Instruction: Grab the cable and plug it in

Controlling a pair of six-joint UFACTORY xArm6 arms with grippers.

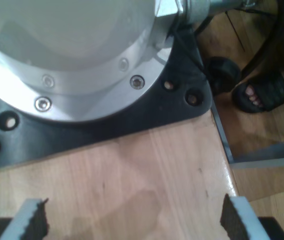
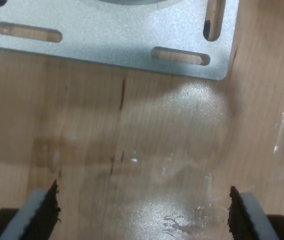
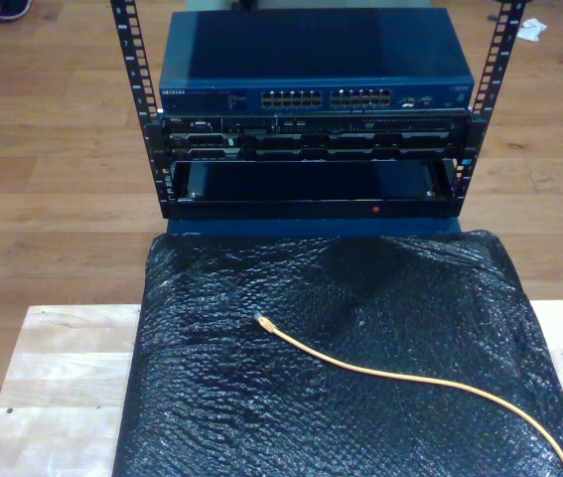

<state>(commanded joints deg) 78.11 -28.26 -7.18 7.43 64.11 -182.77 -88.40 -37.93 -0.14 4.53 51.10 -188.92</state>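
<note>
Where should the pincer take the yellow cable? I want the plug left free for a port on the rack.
Probably just behind the clear plug, on the cable where it first runs straight. It lies flat on the black bubble wrap, so come from above, jaws across the cable. The plug end points toward the switch, so little turning should be needed.

We note soft, even indoor light throughout. Both wrist views are blurred, with glare on the silver arm base [image 1: 66, 45] and wet-looking wooden tabletop [image 2: 182, 150]; the exterior view is sharper.
</note>
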